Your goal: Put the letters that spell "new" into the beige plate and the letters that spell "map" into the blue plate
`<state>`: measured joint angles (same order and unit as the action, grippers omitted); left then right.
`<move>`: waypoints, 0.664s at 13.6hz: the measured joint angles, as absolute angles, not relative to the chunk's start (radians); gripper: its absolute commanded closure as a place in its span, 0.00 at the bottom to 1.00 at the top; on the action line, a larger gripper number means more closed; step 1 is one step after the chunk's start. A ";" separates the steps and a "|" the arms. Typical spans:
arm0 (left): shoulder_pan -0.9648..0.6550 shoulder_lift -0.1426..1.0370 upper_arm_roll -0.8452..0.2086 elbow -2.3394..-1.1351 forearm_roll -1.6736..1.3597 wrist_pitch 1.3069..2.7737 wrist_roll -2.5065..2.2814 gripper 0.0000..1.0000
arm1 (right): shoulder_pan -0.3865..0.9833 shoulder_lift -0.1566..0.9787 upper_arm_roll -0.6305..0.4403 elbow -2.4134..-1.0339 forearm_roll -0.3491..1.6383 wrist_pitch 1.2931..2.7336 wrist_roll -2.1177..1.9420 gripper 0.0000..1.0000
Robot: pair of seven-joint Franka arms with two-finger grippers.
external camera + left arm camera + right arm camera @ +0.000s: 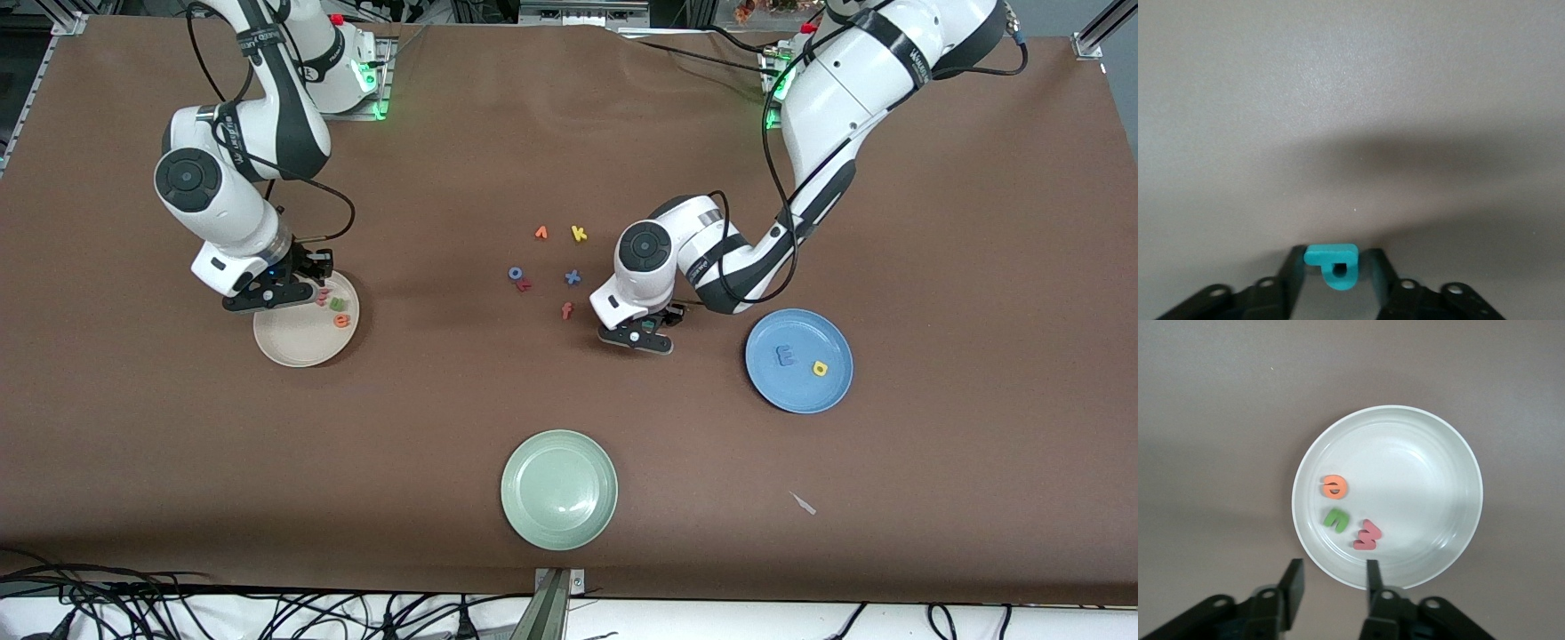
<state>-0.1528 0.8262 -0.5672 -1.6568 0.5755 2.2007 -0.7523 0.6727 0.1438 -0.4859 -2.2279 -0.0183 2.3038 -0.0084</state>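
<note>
The beige plate [293, 342] [1425, 447] lies toward the right arm's end of the table. In it are the orange e [342, 320] [1335, 487], the green n [337, 304] [1337, 519] and the pinkish-red w [324, 292] [1367, 536]. My right gripper [298, 289] [1334, 567] hangs open over that plate's rim, holding nothing. The blue plate [798, 391] holds the blue m [784, 356] and the yellow a [819, 367]. My left gripper [636, 338] [1337, 253] is down at the table between the loose letters and the blue plate, closing on the teal p [1335, 267].
A pale green plate [558, 524] lies nearest the front camera. Loose letters sit mid-table: orange v [540, 233], yellow k [579, 234], blue o [515, 274], blue x [573, 277], orange-red f [566, 310]. A small pale scrap [803, 503] lies nearer the camera than the blue plate.
</note>
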 measured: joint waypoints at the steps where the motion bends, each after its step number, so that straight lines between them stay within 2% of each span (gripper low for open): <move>1: -0.152 0.819 -0.567 -1.656 0.576 2.198 -0.752 0.89 | 0.673 0.144 -0.486 -2.228 -0.018 2.304 -0.008 0.34; 3: -0.146 0.818 -0.561 -1.657 0.576 2.198 -0.752 0.89 | 0.673 0.144 -0.486 -2.228 -0.018 2.305 -0.006 0.29; 6: -0.134 0.818 -0.560 -1.655 0.576 2.198 -0.751 0.89 | 0.673 0.140 -0.480 -2.208 -0.017 2.290 0.021 0.26; 9: -0.122 0.803 -0.562 -1.642 0.576 2.166 -0.734 0.88 | 0.676 0.122 -0.474 -2.100 -0.017 2.147 0.039 0.21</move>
